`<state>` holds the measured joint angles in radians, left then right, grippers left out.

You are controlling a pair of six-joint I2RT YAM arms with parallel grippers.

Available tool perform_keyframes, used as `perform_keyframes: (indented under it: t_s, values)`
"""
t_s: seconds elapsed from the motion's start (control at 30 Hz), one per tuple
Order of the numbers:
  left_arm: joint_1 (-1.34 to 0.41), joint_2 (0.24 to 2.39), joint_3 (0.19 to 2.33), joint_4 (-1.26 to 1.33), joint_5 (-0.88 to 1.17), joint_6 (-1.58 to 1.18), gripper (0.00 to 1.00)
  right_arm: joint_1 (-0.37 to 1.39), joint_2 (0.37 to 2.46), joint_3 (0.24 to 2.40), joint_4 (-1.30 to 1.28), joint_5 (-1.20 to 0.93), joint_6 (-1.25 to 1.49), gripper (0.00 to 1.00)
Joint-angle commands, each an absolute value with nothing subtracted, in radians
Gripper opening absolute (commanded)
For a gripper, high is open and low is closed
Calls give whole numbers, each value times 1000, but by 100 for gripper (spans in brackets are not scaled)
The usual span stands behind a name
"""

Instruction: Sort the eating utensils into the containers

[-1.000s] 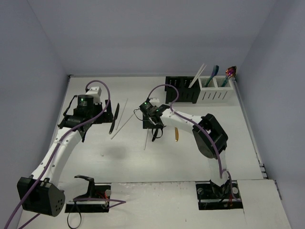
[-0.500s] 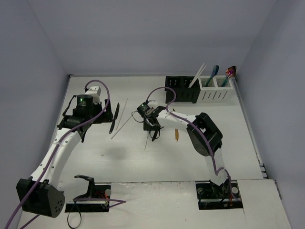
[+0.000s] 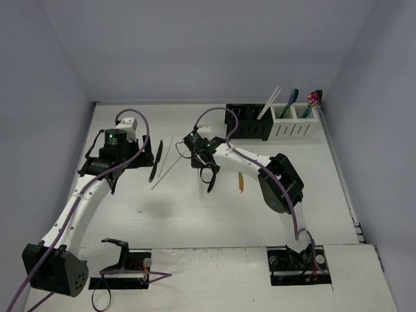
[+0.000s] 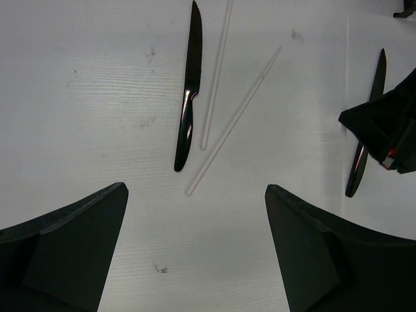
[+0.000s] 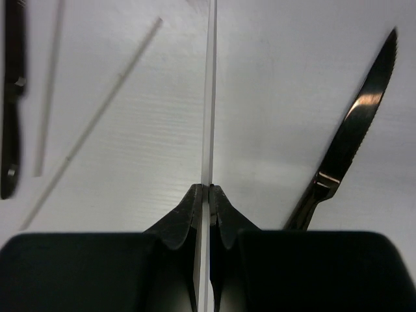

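Now, the right jaws are pinched shut on 1 white chopstick point(image 5: 209, 97), gripped near its middle. The stick runs straight out ahead of the tips, low over the worktop point(image 5: 273, 78). Just right of these jaws lies a black knife point(image 5: 351, 143), blade pointing away. Left of them are 2 loose chopsticks point(image 5: 91, 117), then a second knife point(image 5: 10, 97) at the frame edge. A gold utensil point(image 3: 240, 182) lies further right of the jaws in the top view.

The left jaws stand wide with nothing between them, above the worktop. The second knife and the 2 loose chopsticks lie ahead of them.

Far beyond both, a black caddy point(image 3: 247, 123) and a white caddy point(image 3: 296, 129) sit side by side. The white one holds a blue utensil point(image 3: 293, 99) and an iridescent utensil point(image 3: 315, 98). Leaning chopsticks point(image 3: 270, 103) stand at the seam; I cannot tell which compartment.
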<state>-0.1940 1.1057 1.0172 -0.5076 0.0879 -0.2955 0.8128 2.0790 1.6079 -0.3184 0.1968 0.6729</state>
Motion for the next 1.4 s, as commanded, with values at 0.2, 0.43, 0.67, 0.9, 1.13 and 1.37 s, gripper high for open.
perform_keyframes:
  t_s: [0.2, 0.43, 0.67, 0.9, 1.13, 1.37]
  values:
    - [-187, 1108, 1031, -473, 82, -274, 85, 592, 1804, 1827, -146, 448, 409, 0]
    - [-187, 1124, 1029, -472, 76, -265, 85, 388, 1779, 1764, 213, 457, 281, 0]
    - [-187, 1154, 1032, -472, 85, -260, 85, 280, 1861, 1710, 479, 482, 247, 0]
    - [-188, 1161, 1032, -471, 90, -258, 85, 243, 1959, 1664, 608, 478, 235, 0]
    - [-187, 1169, 1034, -469, 102, -259, 85, 241, 2018, 1567, 679, 451, 238, 0]
    - [-189, 1175, 1034, -463, 134, -246, 85, 244, 1972, 1487, 677, 365, 258, 26]
